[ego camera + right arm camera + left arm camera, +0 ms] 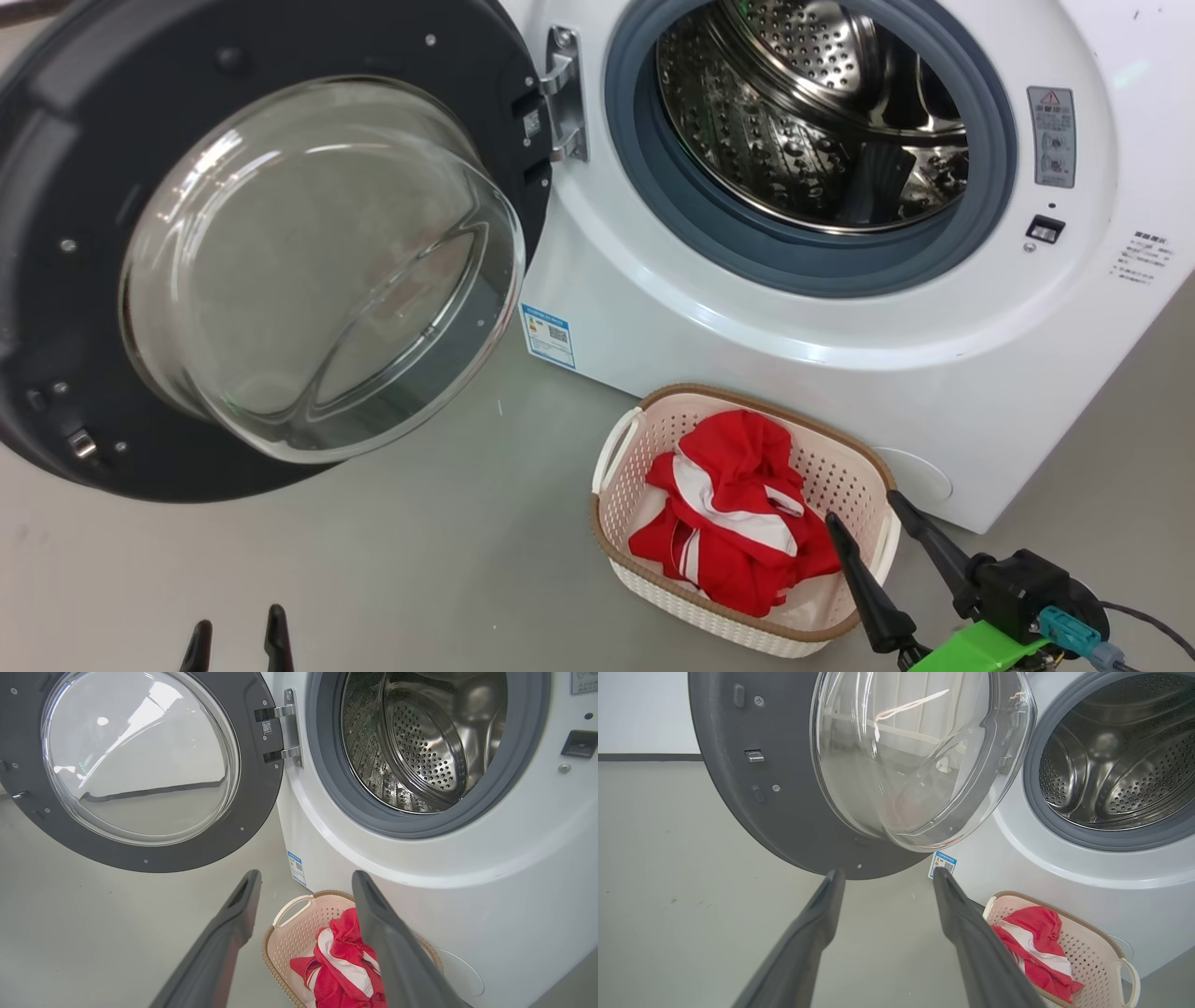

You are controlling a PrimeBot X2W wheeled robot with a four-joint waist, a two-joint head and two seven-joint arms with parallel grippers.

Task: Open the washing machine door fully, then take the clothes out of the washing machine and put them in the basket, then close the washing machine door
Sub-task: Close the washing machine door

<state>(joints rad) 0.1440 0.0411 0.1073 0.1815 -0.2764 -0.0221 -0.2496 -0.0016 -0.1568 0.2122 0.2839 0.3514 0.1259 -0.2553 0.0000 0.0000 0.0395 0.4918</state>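
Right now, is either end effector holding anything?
Left end effector: open, holding nothing.
Right end effector: open, holding nothing.

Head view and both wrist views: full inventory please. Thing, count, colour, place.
washing machine: 1, white, on the grey floor behind the basket.
washing machine door: 1, black rim, clear glass bowl, swung wide open left of the opening.
drum: 1, steel, inside the opening, no clothes visible in it.
blue label sticker: 1, blue and white, machine's lower left front corner.
basket: 1, cream with brown rim, on the floor before the machine.
clothes: one heap, red with white bands, in the basket.
left gripper: 1, dark fingers, open, lower left.
right gripper: 1, dark fingers, open, at the basket's right end.
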